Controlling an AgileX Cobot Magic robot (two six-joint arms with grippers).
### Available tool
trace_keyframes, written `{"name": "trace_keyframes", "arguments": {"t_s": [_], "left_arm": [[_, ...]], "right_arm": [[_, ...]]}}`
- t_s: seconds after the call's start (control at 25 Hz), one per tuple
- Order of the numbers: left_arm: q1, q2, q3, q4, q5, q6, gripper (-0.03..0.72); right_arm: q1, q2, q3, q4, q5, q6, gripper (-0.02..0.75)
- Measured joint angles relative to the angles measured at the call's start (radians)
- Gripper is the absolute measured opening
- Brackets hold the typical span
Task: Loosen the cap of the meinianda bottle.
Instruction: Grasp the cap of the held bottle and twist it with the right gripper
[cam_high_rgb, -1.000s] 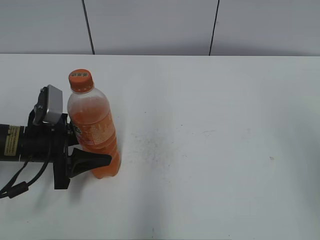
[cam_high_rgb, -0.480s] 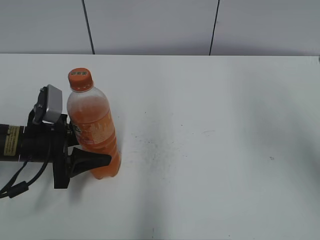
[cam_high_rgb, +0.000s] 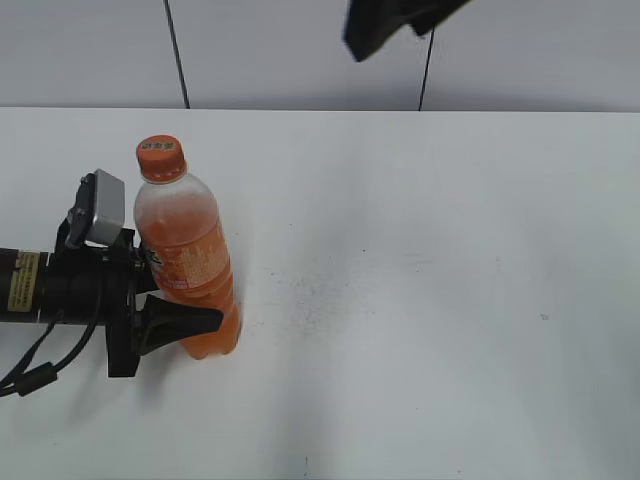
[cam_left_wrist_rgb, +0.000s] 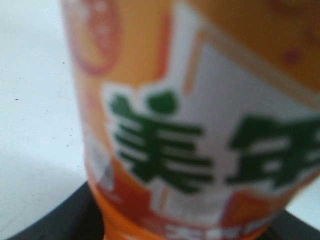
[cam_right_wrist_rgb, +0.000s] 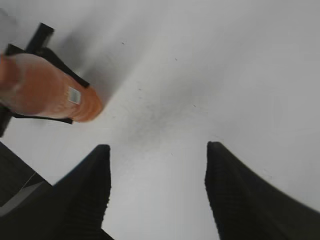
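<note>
The meinianda bottle (cam_high_rgb: 188, 262) stands upright on the white table at the left, with orange drink inside. Its orange cap (cam_high_rgb: 160, 158) is on the neck, and nothing touches it. My left gripper (cam_high_rgb: 190, 322) comes in from the left, level with the table, and is shut on the bottle's lower body. In the left wrist view the bottle's label (cam_left_wrist_rgb: 200, 125) fills the frame. My right gripper (cam_high_rgb: 385, 25) hangs high at the top middle, far from the bottle. It is open and empty in the right wrist view (cam_right_wrist_rgb: 157, 150), where the bottle (cam_right_wrist_rgb: 47, 92) shows at upper left.
The white table (cam_high_rgb: 450, 300) runs wide to the right of the bottle, with faint dark specks near its middle. A grey panelled wall (cam_high_rgb: 300, 50) stands behind the table's far edge. The left arm's cable (cam_high_rgb: 35, 375) trails at the lower left.
My right gripper has come into the exterior view at the top middle; it was out of view before. The bottle and left gripper have not moved.
</note>
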Motion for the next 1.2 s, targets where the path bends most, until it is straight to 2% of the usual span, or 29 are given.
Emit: {"name": "trace_keyframes", "arguments": {"t_s": [0.28, 0.48, 0.88, 1.2], "left_arm": [[0.0, 0.0, 0.0, 0.0, 0.0, 0.0, 0.399], [0.0, 0.0, 0.0, 0.0, 0.0, 0.0, 0.399], [0.0, 0.0, 0.0, 0.0, 0.0, -0.01, 0.399], [0.0, 0.0, 0.0, 0.0, 0.0, -0.014, 0.398]], "right_arm": [[0.189, 0.188, -0.182, 0.0, 0.0, 0.021, 0.449], [0.256, 0.279, -0.263, 0.0, 0.0, 0.048, 0.449], [0.264, 0.334, -0.293, -0.019, 0.002, 0.121, 0.449], [0.264, 0.345, -0.293, -0.018, 0.002, 0.4, 0.449]]}}
